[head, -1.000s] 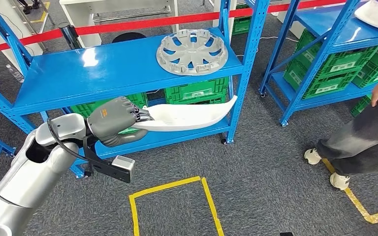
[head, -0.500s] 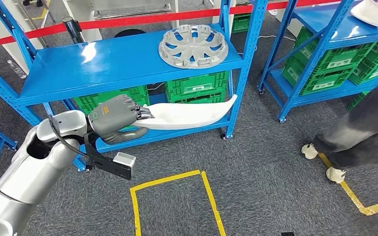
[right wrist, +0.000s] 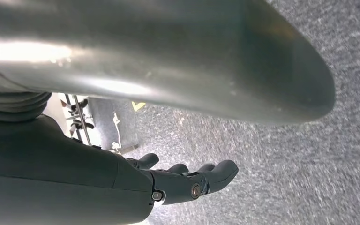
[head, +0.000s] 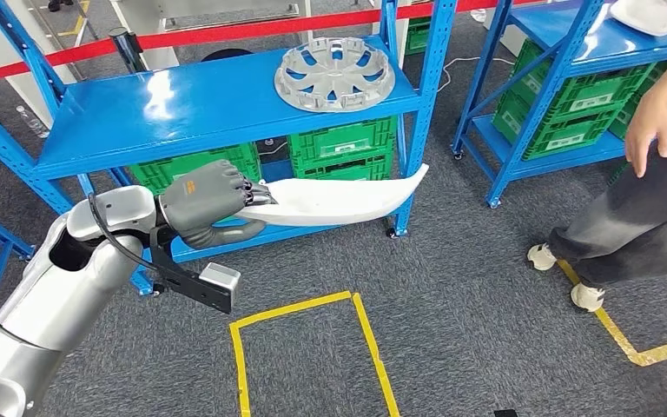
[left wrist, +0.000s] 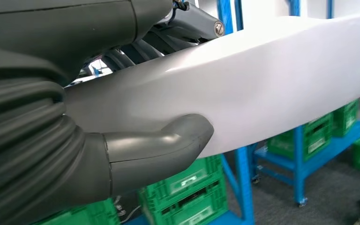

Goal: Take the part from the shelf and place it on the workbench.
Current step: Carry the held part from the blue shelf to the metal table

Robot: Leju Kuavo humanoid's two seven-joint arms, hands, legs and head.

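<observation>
Left hand gripping long white part in front of blue shelf, hubcap on top, grey carpet, yellow tape square near, right hand seemingly empty, fingers loosely extended.

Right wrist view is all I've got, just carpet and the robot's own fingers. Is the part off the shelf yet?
Observer: Yes. In the head view the left hand holds the long white part out in front of the blue shelf.
Operator: How is it gripped?
Observer: The left wrist view shows the thick grey thumb pressed on one side of the part, darker fingers on the other.
Operator: Anything else on that shelf?
Observer: A silver wheel cover lies on its top level.
Operator: Anyone nearby?
Observer: A person stands at the right of the head view.
</observation>
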